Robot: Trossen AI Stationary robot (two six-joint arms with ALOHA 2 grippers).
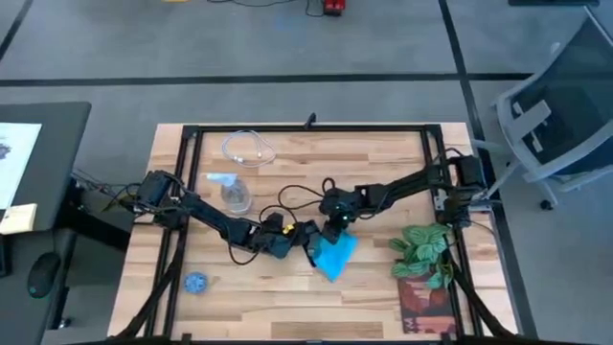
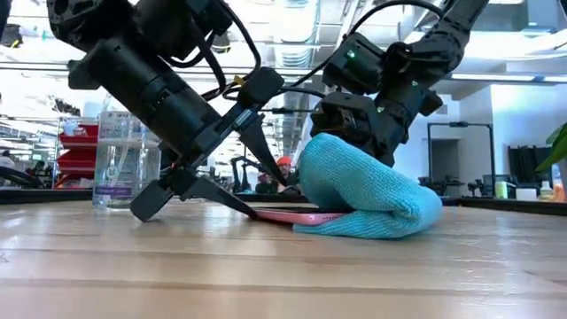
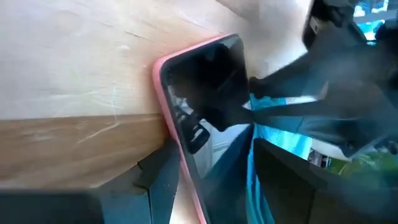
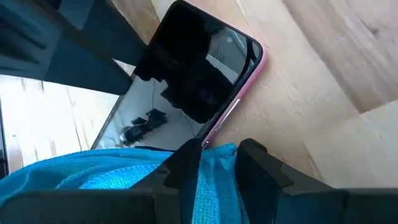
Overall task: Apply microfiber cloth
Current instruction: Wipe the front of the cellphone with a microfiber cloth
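my right gripper [image 4: 214, 163] is pinched together on a fold of the blue cloth [image 4: 118, 177], holding the rest bunched so it drapes just under my wrist and down onto the near end of the phone [image 4: 193, 87]. i judge the grip is kept high on the fabric so the loose part can be dragged across the glass. the phone, black-screened in a pink case, lies flat on the table [image 4: 348, 56] directly ahead of my fingertips, touching the cloth.

from table height the cloth [image 2: 363, 190] sits in a soft heap on one end of the phone [image 2: 288, 215], which is bare at the other end. my left gripper [image 2: 182, 190] comes down on that bare end, one finger on the table beside the case and the other over the phone's edge; it looks placed to pin the phone while the right one wipes. i cannot tell whether the left fingers are actually pressing on it.

from above, both arms meet at the middle of the table [image 1: 383, 287], the cloth [image 1: 335, 255] just below my right gripper [image 1: 330, 230] and my left gripper [image 1: 292, 238] close beside it.

farther out past my left arm stands a clear bottle [image 1: 236, 194]; its contents look clear, the level unreadable. a potted plant [image 1: 423, 247] sits well off beyond my right side.
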